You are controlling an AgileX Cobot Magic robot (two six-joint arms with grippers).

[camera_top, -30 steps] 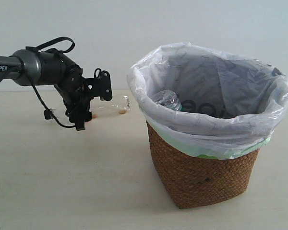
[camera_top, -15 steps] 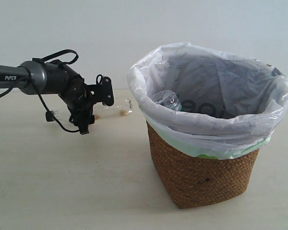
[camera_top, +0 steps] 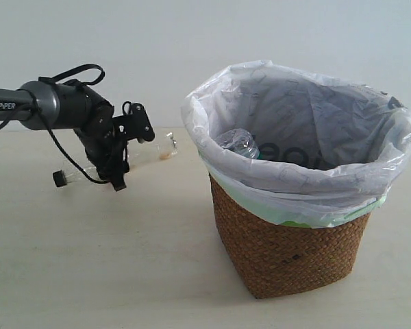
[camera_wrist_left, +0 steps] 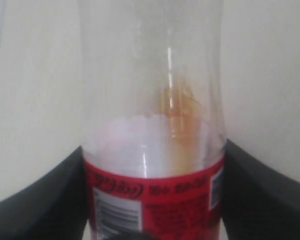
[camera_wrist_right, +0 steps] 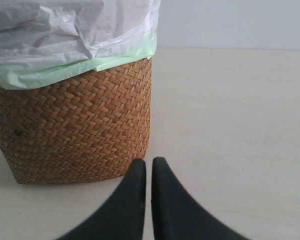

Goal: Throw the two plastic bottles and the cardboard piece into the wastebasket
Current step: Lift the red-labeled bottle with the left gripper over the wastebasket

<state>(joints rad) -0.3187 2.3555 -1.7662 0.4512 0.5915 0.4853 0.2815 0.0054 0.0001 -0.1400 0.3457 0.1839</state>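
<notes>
The left gripper [camera_top: 115, 163] is clamped around the red-label bottle [camera_wrist_left: 152, 150], low over the table [camera_top: 89, 260].
Its black cap [camera_top: 58, 178] points to eight o'clock. The wastebasket [camera_top: 288, 253] stands at three o'clock, with the other bottle [camera_top: 238, 142] inside. The next move likely calls for a lift, a carry over the rim, and a release. The right gripper [camera_wrist_right: 149, 167] is pinched together, empty. The cardboard piece is not visible.

The left arm [camera_top: 27, 103] reaches in roughly level from the left edge of the exterior view. Its wrist bends down, so the left claw [camera_top: 115, 164] points downward. Its fingers [camera_wrist_left: 40, 200] grip either side of the red-label bottle [camera_wrist_left: 150, 100]. The right claw [camera_wrist_right: 149, 170] is raised, fingertips almost touching, holding nothing.
</notes>
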